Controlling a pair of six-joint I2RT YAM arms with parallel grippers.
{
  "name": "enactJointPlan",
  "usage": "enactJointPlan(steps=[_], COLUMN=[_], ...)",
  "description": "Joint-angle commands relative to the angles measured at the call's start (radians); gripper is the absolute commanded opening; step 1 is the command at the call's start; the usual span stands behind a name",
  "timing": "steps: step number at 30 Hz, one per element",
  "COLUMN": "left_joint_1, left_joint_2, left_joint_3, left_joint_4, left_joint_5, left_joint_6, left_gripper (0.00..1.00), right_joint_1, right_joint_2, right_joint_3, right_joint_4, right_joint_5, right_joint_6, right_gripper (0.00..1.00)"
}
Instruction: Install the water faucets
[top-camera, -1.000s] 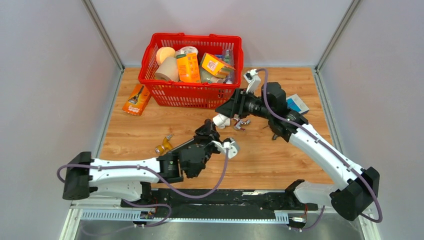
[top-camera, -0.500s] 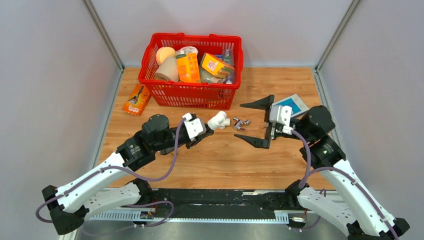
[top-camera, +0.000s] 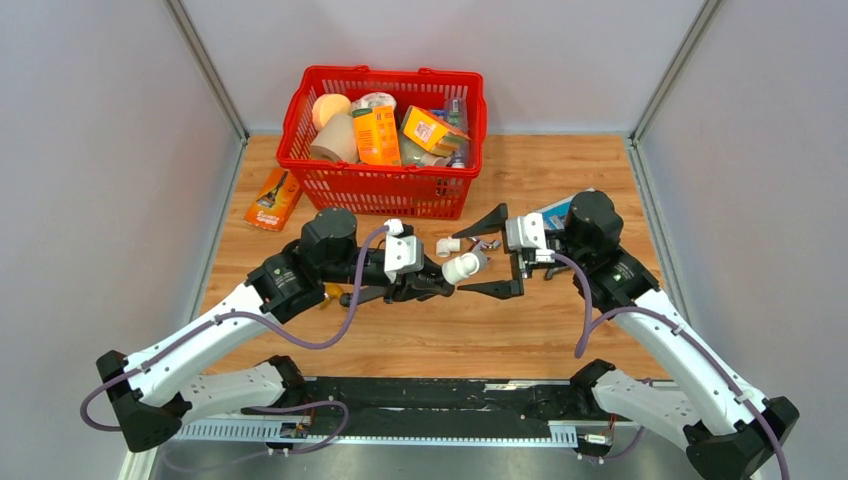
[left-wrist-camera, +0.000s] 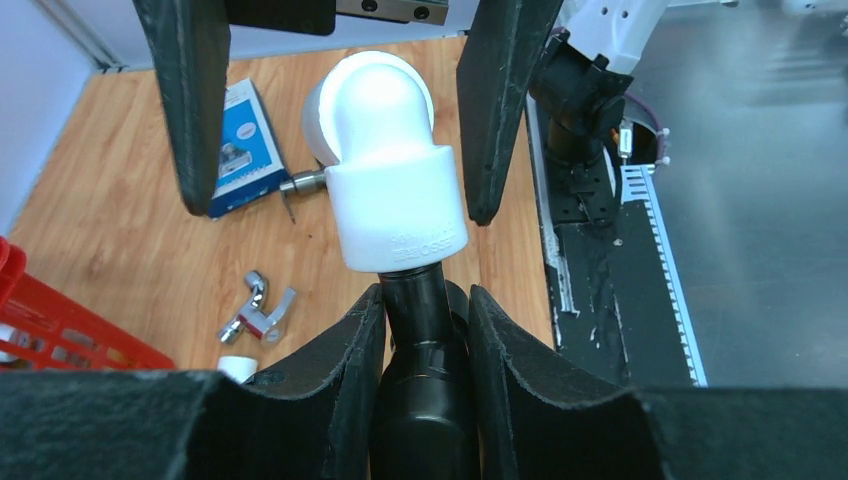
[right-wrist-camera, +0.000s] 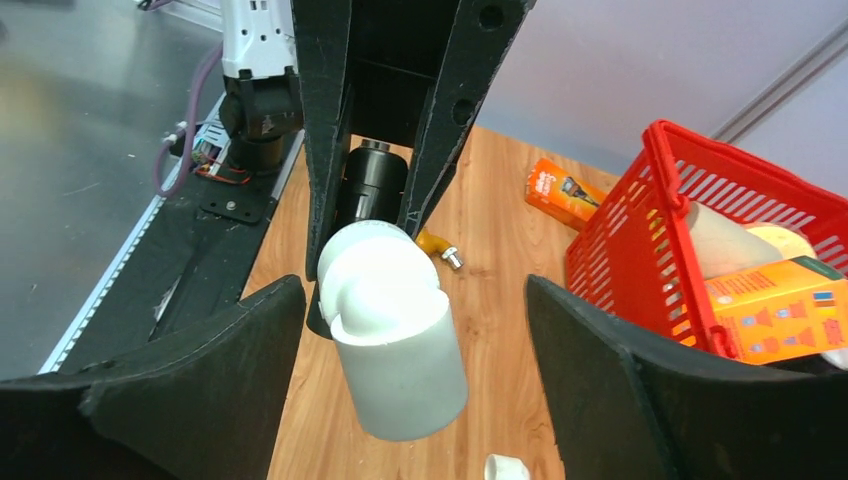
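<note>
The left pincer (left-wrist-camera: 425, 300) is clamping the dark faucet tube (left-wrist-camera: 425, 345), with a white elbow fitting (left-wrist-camera: 385, 170) capping its far end. It is hovering above the surface (top-camera: 540, 330), just in front of the red basket (top-camera: 385, 190). The right pincer (right-wrist-camera: 412, 300) is gaping wide around that elbow without touching it. A squeeze landing off-centre risks cocking the elbow askew or levering the tube out of the left grip.
</note>
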Motion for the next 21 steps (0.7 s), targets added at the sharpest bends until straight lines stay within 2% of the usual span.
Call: enactJointPlan(steps=[1,4,6,8,9,11,12,13,14,15,16,17,18,19,21], left_joint_1=[0.004,0.004,0.004,0.004,0.004,-0.016,-0.031,-0.084,-0.115,-0.19,-0.232,-0.294,-0.333,-0.394,-0.466], left_joint_2=[0.006,0.015,0.02,0.017,0.015,0.007,0.001,-0.002,-0.005,-0.003,0.006,0.012,0.033,0.049,0.111], left_joint_3=[0.077,0.091,0.097,0.097,0.097,0.094,0.086,0.082,0.068,0.059,0.037,0.025,-0.009,-0.021,-0.067], left_joint_4=[0.054,0.047,0.039,0.045,0.048,0.06,0.074,0.08,0.105,0.123,0.17,0.212,0.275,0.351,0.532], left_joint_5=[0.066,0.056,0.021,-0.071,-0.144,-0.31,-0.369,-0.515,-0.591,-0.774,-0.871,-1.035,-1.128,-1.279,-1.46], left_joint_6=[0.008,0.019,0.028,0.027,0.022,0.021,0.03,0.068,0.089,0.144,0.174,0.241,0.328,0.371,0.534], left_gripper=[0.0,0.0,0.0,0.0,0.0,0.0,0.0,0.0,0.0,0.0,0.0,0.0,0.0,0.0,0.0], right_joint_1=[0.005,0.008,0.009,0.011,0.015,0.022,0.023,0.023,0.025,0.025,0.025,0.025,0.025,0.025,0.025], right_joint_2=[0.023,0.041,0.055,0.067,0.076,0.092,0.102,0.119,0.135,0.156,0.179,0.199,0.222,0.24,0.273], right_joint_3=[0.045,0.049,0.053,0.059,0.06,0.059,0.054,0.053,0.056,0.063,0.074,0.088,0.102,0.109,0.115], right_joint_4=[-0.008,-0.01,-0.01,-0.008,-0.007,0.027,0.053,0.073,0.085,0.094,0.097,0.098,0.091,0.079,0.065], right_joint_5=[-0.087,-0.107,-0.101,-0.061,-0.032,0.073,0.153,0.218,0.286,0.357,0.414,0.484,0.581,0.642,0.726], right_joint_6=[0.013,0.046,0.07,0.11,0.13,0.225,0.289,0.364,0.424,0.507,0.58,0.648,0.758,0.829,0.976], right_gripper=[0.82,0.65,0.44,0.21,0.14,0.07,0.01,0.0,0.0,0.0,0.0,0.0,0.0,0.0,0.0])
